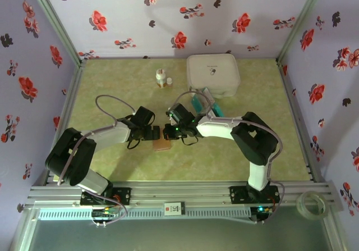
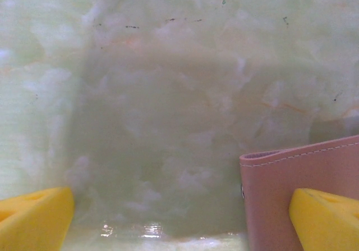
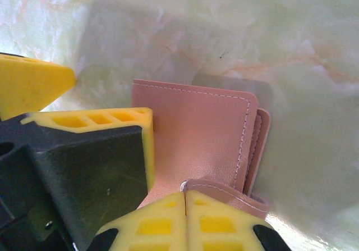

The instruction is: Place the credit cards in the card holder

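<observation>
The tan card holder [image 1: 162, 145] lies on the green table between the two arms. My right gripper [image 1: 168, 131] is shut, its tips [image 3: 185, 195] pinching the lifted snap flap of the card holder [image 3: 196, 133]. My left gripper [image 1: 153, 132] stands wide open just left of the holder. One of its yellow fingers [image 2: 325, 220] sits over the card holder [image 2: 280, 195], the other [image 2: 33, 220] over bare table. That left finger [image 3: 90, 119] also rests against the holder's left side in the right wrist view. Teal credit cards [image 1: 202, 100] lie by the white box, apart from both grippers.
A big white square box [image 1: 213, 75] stands at the back right. A small bottle-like object [image 1: 162, 78] stands to its left. A roll of tape [image 1: 311, 202] lies outside the table's near right corner. Flowered walls close in three sides.
</observation>
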